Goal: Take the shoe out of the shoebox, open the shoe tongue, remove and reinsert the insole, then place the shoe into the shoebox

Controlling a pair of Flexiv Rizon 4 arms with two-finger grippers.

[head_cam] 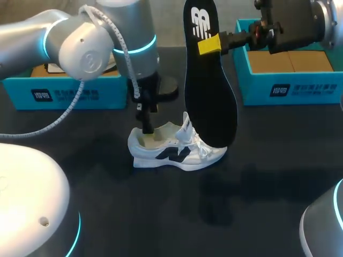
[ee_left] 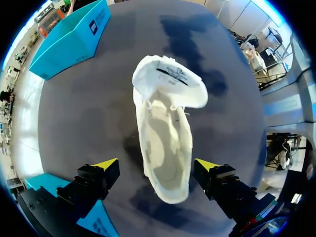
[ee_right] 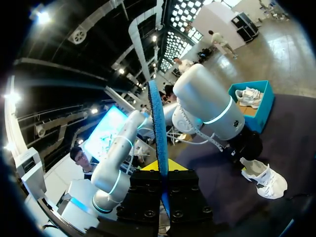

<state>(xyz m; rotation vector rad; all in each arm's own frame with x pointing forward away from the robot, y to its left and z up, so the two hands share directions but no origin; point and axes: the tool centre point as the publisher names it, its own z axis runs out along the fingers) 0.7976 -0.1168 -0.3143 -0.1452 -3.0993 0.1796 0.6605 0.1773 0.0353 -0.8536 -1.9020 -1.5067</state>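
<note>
With the black insole (head_cam: 206, 91) pinched in the right gripper (head_cam: 209, 44), high above the white shoe (head_cam: 177, 150) on the table (head_cam: 257, 182), and the left gripper (ee_left: 156, 164) spread above the heel: tip toe-end down into the shoe, slide slowly

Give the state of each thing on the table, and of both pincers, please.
shoe: standing on its sole, tongue folded forward, insole out.
insole: out of the shoe, held upright.
right pincer: shut on the insole.
left pincer: open, above the shoe's heel.
right box: open.
</note>
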